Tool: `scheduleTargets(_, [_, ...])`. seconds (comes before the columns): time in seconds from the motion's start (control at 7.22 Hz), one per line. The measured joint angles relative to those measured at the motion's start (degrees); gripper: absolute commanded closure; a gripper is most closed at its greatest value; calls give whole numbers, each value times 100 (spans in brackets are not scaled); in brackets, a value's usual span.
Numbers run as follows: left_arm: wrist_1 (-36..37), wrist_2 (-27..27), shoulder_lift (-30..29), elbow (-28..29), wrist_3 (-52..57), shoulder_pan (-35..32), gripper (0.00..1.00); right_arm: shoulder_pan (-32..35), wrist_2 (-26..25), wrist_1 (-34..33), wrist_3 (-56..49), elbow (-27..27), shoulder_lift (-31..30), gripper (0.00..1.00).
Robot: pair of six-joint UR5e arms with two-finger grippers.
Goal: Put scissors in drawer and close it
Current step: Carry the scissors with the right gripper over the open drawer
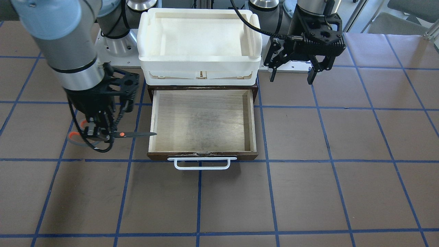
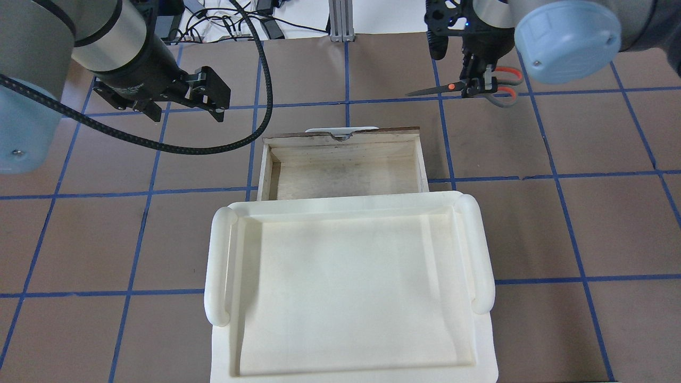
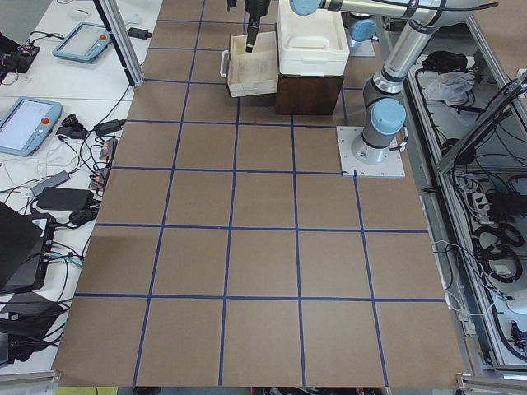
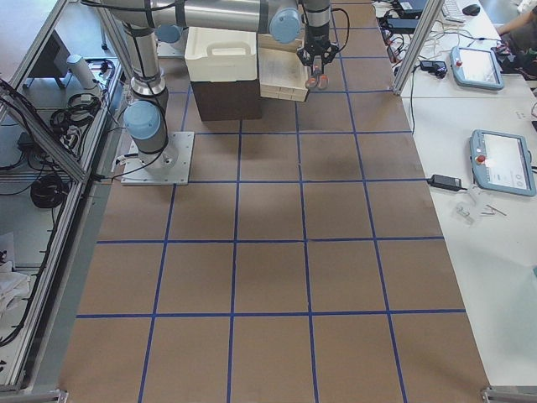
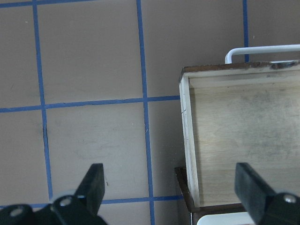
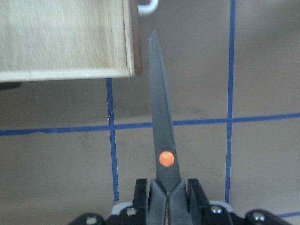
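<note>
The scissors [image 1: 135, 134] have grey handles lined orange-red and dark blades with an orange pivot. My right gripper [image 1: 99, 132] is shut on them near the pivot and holds them level above the table. They are beside the open drawer [image 1: 202, 120], outside its side wall, blades pointing toward it. The right wrist view shows the blade [image 6: 161, 122] beside the drawer's front corner [image 6: 65, 37]. The drawer is pulled out and empty, with a white bar handle [image 1: 201, 164]. My left gripper [image 1: 291, 70] is open and empty, above the table on the drawer's other side.
A white plastic tray [image 1: 199, 34] sits on top of the dark brown cabinet [image 1: 202, 88], overhanging the back of the drawer. The brown table [image 1: 308, 192] has a blue tape grid. Cables and tablets lie on the side bench [image 3: 49, 123].
</note>
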Motion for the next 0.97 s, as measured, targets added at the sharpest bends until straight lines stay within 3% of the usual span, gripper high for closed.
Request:
scheduleTargets(0.55, [-9, 8, 20, 0, 0, 5, 0, 1324, 18, -98, 677, 35, 362, 100])
scheduleTargets(0.97, [-17, 9, 24, 0, 1, 0, 0, 1485, 87, -205, 945, 231, 486, 100])
